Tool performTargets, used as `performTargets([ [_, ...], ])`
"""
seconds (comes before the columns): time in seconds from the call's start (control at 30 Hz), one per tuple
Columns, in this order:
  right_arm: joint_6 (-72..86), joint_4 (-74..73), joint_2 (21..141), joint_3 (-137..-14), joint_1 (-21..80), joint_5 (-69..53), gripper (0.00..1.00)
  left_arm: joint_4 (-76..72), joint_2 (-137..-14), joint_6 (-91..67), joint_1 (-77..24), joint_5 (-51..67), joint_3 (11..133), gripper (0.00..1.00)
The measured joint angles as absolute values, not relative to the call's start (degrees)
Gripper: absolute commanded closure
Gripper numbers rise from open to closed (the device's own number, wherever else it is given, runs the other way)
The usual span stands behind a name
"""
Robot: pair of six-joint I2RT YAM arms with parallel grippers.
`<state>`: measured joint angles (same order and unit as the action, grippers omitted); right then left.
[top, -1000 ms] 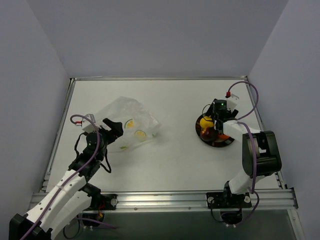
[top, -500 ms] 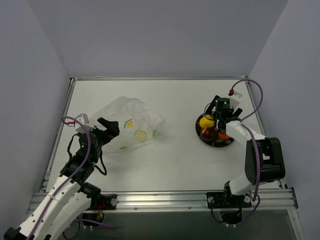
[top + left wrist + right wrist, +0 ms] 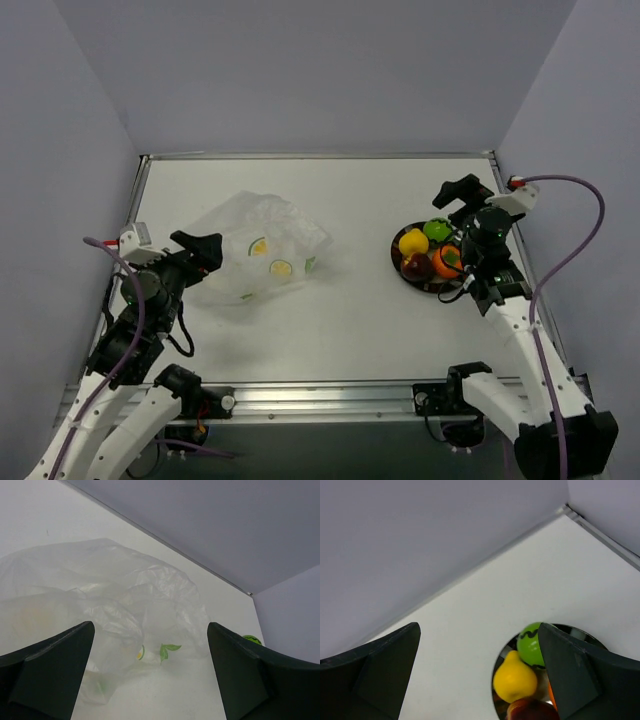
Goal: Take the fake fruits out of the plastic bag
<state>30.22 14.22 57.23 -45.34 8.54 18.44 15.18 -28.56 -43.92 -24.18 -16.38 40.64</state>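
Counted four fruits on the plate (image 3: 407,281) at the right of the table (image 3: 340,200): yellow pear (image 3: 413,242), green fruit (image 3: 437,229), orange fruit (image 3: 446,260), dark red fruit (image 3: 416,267), all touching or nearly so. Found the bag (image 3: 258,262) slumped left of centre, well apart from the plate, crumpled and fairly flat. Made out nothing solid through the film in the left wrist view of the bag (image 3: 105,600), only printed slices and a faint warm tint at its left, too vague to call a fruit. Judged the task done or close to done, with at most a check of the bag left. Recorded the left gripper (image 3: 199,246) just beside the bag's left edge, jaws spread wide and holding nothing, the bag lying between and beyond its fingers in the wrist view. Recorded the right gripper (image 3: 464,189) raised at the plate's far right side, jaws likewise wide and empty, with pear and green fruit in sight below in its wrist view. Compared with a second ago: right gripper lifted off the plate, where it had hung low among the fruits, uncovering the green fruit; left gripper drawn back leftward from the bag's edge; bag kept its place, folds slightly resettled.
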Motion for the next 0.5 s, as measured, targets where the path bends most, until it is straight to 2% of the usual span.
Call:
performTargets([
  [0.3, 30.22, 9.82, 29.58, -44.66, 10.22, 15.0, 0.0, 24.84, -24.8, -38.37, -24.18, -11.68, 52.18, 0.06],
  [0.5, 29.8, 4.67, 19.22, -46.17, 10.22, 14.98, 0.0, 31.83, -21.61, -32.23, -24.18, -11.49, 61.1, 0.06],
])
